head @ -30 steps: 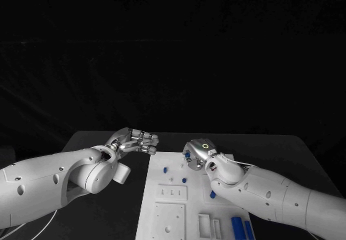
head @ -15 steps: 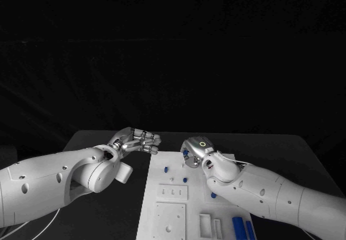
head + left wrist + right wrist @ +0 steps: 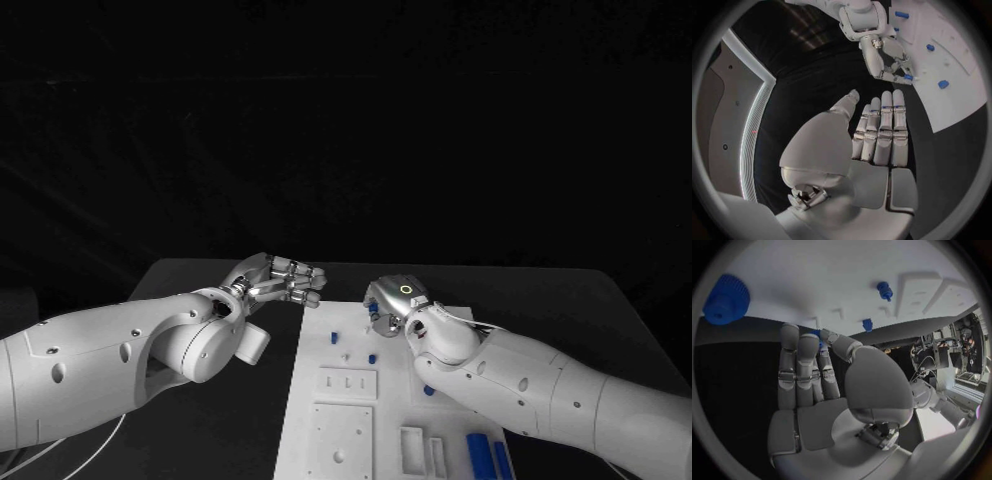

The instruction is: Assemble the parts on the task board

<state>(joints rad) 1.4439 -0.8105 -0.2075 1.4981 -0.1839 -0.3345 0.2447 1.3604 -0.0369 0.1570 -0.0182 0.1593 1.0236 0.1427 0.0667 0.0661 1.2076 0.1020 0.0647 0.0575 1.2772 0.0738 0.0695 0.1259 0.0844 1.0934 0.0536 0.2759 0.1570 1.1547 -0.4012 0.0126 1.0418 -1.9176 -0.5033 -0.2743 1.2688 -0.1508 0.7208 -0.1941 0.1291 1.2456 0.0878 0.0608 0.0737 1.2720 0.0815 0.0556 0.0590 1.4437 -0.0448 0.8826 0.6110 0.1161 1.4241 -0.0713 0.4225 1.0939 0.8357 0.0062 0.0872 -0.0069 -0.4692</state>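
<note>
The white task board (image 3: pixel 335 420) lies in the middle of the black table. My right hand (image 3: pixel 392 304) hovers over its far end and pinches a small blue part (image 3: pixel 907 77) between thumb and fingertips; the right wrist view shows that blue part (image 3: pixel 820 338) tucked behind the fingers. My left hand (image 3: pixel 283 280) hangs just off the board's far left corner, fingers straight and side by side, thumb apart, holding nothing (image 3: pixel 879 135). Blue pegs (image 3: pixel 335 338) (image 3: pixel 371 358) stand in the board near the right hand.
A round ribbed blue part (image 3: pixel 726 299) and two small blue pegs (image 3: pixel 884 290) (image 3: pixel 867 325) sit on the board ahead of my right hand. Long blue pieces (image 3: pixel 473 450) lie at the board's near right corner. Raised white blocks (image 3: pixel 346 383) occupy the board's middle.
My left hand has crept slightly right toward the board's corner. The right hand has shifted a little left and still holds the blue part.
</note>
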